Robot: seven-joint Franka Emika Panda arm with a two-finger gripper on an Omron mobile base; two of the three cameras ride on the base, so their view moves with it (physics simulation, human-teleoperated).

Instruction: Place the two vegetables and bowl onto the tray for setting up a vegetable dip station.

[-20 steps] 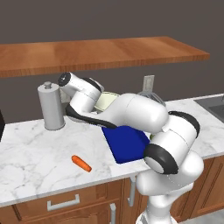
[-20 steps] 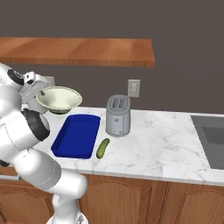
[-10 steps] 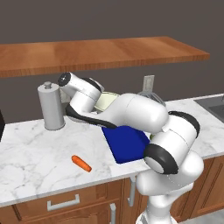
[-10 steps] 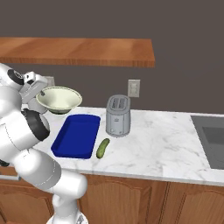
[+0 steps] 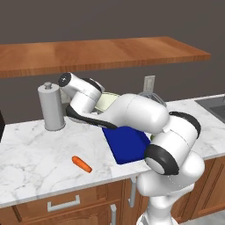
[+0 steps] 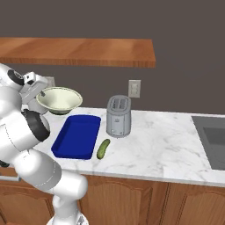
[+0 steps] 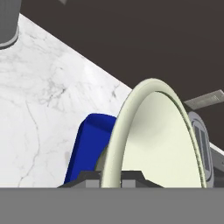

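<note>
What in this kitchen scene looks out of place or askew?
The bowl is off the counter, gripped at its rim by the hand and held above the blue tray's far end. The carrot and cucumber lie loose on the marble, outside the tray.

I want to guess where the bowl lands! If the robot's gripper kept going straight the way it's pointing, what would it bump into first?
Probably the counter. The gripper pinches the bowl by its rim above the blue tray, pointing down toward the back of the counter, though depth is unclear.
</note>
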